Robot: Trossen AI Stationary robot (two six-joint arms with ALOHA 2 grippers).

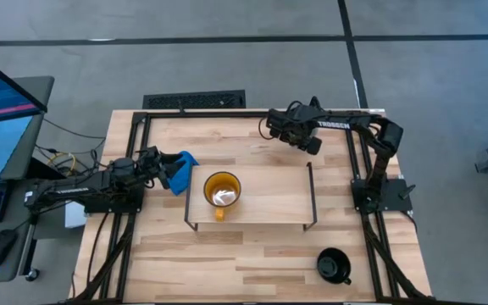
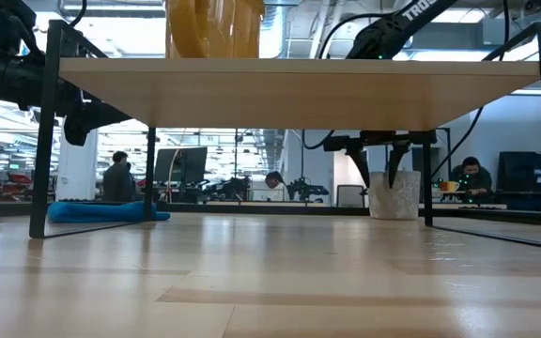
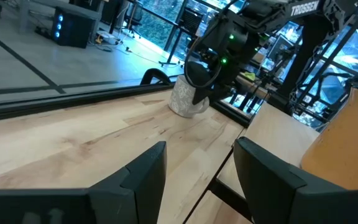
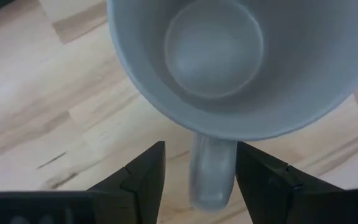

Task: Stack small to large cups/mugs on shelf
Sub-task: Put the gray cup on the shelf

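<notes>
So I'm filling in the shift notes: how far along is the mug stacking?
One of three is done: the yellow mug stands on the shelf. In hand: the right gripper is open over the grey mug, its fingers either side of the handle, not yet closed. Left: the black mug stands on the table by the near edge. The left gripper waits open beside the shelf.

Yellow mug (image 2: pixel 214 28) cut off by low view's top edge; grey-white mug (image 4: pixel 229 62) — rim cropped in right wrist view.
</notes>
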